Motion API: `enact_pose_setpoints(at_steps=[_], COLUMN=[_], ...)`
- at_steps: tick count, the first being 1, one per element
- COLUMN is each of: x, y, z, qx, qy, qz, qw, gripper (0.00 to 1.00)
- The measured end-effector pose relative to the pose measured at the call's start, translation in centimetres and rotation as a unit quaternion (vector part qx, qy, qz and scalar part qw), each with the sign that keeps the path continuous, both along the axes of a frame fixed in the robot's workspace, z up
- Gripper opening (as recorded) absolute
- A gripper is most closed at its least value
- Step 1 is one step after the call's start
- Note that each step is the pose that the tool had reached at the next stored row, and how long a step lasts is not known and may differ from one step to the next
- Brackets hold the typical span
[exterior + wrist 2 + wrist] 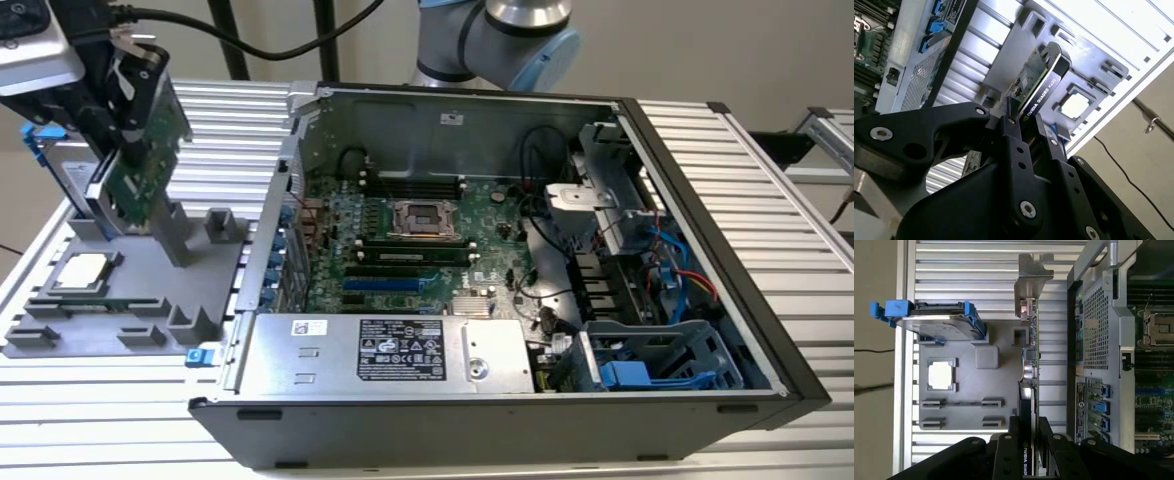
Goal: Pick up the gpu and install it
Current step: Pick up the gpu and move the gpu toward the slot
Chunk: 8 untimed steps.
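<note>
The gpu (134,190), a green board with a black cooler and a silver end bracket, stands on edge over the grey holder (120,310) at the exterior view's left. My gripper (118,140) is shut on its upper edge. In both wrist views the black fingers (1013,132) clamp the card's two faces, with the gpu (1041,80) reaching away from the gripper (1026,117). The first wrist view shows the gpu (1029,360) edge-on, the gripper (1026,429) gripping one end and the bracket at the other. Whether the card's lower edge still touches the holder I cannot tell.
A silver hard drive with blue rails (934,322) and a square CPU chip (941,375) sit on the holder beside the card. The open computer case (694,250) lies to the exterior view's right, showing its motherboard (441,250), blue slots (387,285) and power supply (387,350).
</note>
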<state>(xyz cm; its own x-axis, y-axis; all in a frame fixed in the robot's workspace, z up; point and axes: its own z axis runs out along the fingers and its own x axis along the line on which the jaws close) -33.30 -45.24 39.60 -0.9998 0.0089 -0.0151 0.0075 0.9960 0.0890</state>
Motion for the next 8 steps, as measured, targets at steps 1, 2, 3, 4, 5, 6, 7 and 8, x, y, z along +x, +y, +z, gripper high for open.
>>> enact_pose_setpoints(at_steps=[1, 2, 3, 4, 5, 6, 7, 8], x=[0.00, 0.00, 0.00, 0.00, 0.00, 0.00, 0.00, 0.00], y=[0.00, 0.00, 0.00, 0.00, 0.00, 0.00, 0.00, 0.00], z=[0.11, 0.19, 0.28, 0.39, 0.49, 0.59, 0.69, 0.80], qx=[0.0000, 0.0000, 0.0000, 0.0000, 0.0000, 0.0000, -0.0001, 0.0000], qy=[0.0000, 0.0000, 0.0000, 0.0000, 0.0000, 0.0000, 0.0001, 0.0000], qz=[0.000, 0.000, 0.000, 0.000, 0.000, 0.000, 0.000, 0.000], qw=[1.0000, 1.0000, 1.0000, 1.0000, 1.0000, 1.0000, 1.0000, 1.0000], gripper=[0.00, 0.00, 0.00, 0.00, 0.00, 0.00, 0.00, 0.00])
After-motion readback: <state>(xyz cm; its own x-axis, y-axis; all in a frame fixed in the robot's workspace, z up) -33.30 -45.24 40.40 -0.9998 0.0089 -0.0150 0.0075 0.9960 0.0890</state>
